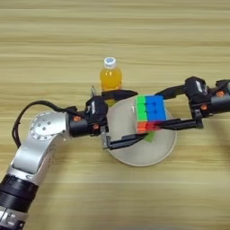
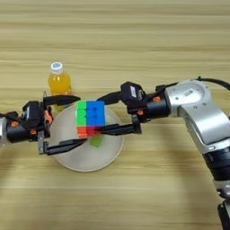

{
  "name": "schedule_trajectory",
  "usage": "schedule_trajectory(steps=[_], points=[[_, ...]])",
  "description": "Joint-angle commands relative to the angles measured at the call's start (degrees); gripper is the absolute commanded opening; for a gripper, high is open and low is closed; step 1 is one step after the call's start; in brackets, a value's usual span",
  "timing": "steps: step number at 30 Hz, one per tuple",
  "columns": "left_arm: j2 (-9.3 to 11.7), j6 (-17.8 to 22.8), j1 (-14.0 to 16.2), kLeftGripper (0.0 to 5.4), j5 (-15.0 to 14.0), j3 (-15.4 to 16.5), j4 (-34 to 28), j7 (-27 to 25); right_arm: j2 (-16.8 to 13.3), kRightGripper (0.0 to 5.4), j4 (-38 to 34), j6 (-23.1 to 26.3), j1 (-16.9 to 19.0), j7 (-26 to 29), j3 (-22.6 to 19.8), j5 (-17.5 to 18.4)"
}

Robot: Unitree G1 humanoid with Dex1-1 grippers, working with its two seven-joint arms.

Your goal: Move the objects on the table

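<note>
Cube [image 1: 150,113] sits at the centre of the frame, just above a round cream plate [image 1: 157,155], with the right claw [image 2: 99,114] reaching in from the right side. One black finger [image 2: 105,97] runs along the cube's upper edge and the other lies along its lower edge, so the claw appears closed on the cube and holding it. A small green block [image 2: 96,141] shows on the plate just below the cube.

The left claw [image 1: 123,117] comes in from the left of the frame and stands wide, its upper finger [image 1: 119,94] near the base of the bottle [image 1: 110,76] and its lower finger [image 1: 128,142] over the plate's left part. It grips nothing. The orange-juice bottle stands upright on the table [image 1: 54,36] just above the plate, toward the upper middle.

The step in hand looks like handing the cube over from the right claw to the left. The next move likely calls for the right claw to keep its grip firm until the left claw has closed on the cube, and then to let go without bumping the left claw, since their fingers crowd the same spot. The bottle is near enough to be knocked over.
</note>
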Motion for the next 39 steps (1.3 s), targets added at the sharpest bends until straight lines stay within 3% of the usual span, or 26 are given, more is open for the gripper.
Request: schedule_trajectory(steps=[1,6,28,39], points=[[0.0,-0.8,-1.2,5.40,0.8,-0.1,0.7,-0.3,-0.6,3.32,-1.3,0.7,-1.0,0.1,0.3,0.7],[-0.2,-1.2,-1.4,5.40,0.9,-0.1,1.0,-0.2,-0.6,3.32,-1.5,0.7,-1.0,0.1,0.4,0.7],[0.6,-1.5,-1.1,3.32,1.5,-0.7,1.7,-1.3,-0.8,3.32,-1.8,0.7,-1.6,-0.1,0.1,1.3],[0.6,-2.0,-1.1,3.27,1.7,-0.8,2.0,-1.4,-0.8,3.32,-1.9,0.7,-1.7,-0.2,-0.1,1.6]])
